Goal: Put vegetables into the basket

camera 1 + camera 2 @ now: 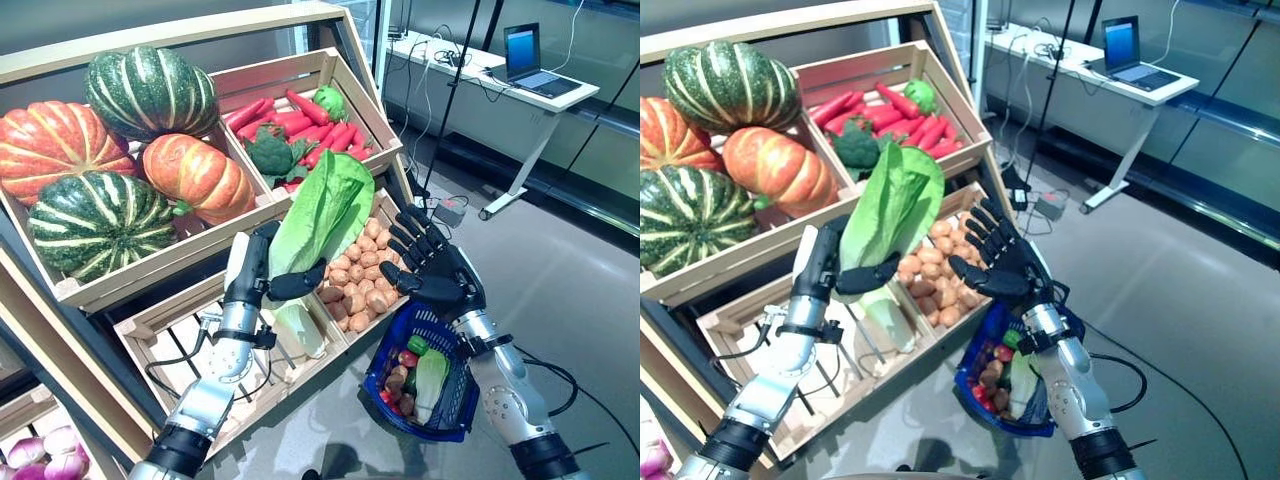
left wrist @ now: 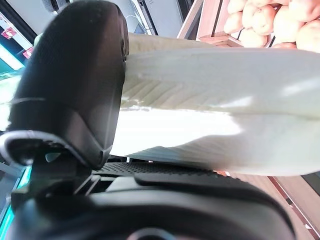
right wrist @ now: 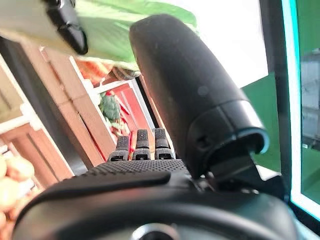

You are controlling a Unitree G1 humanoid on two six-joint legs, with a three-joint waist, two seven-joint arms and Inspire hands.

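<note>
My left hand is shut on a large leafy green cabbage with a pale white stalk, and holds it upright in front of the wooden stand. Its thumb presses across the stalk, which also shows in the left wrist view. My right hand is open, fingers straight, just above the blue plastic basket on the floor, to the right of the cabbage. In the basket lie a pale green leafy vegetable, a small green one, red ones and brown potatoes.
The wooden stand with slanted crates rises on the left, a crate of potatoes right beside both hands. A white desk with a laptop stands at the back right. Grey floor lies open to the right.
</note>
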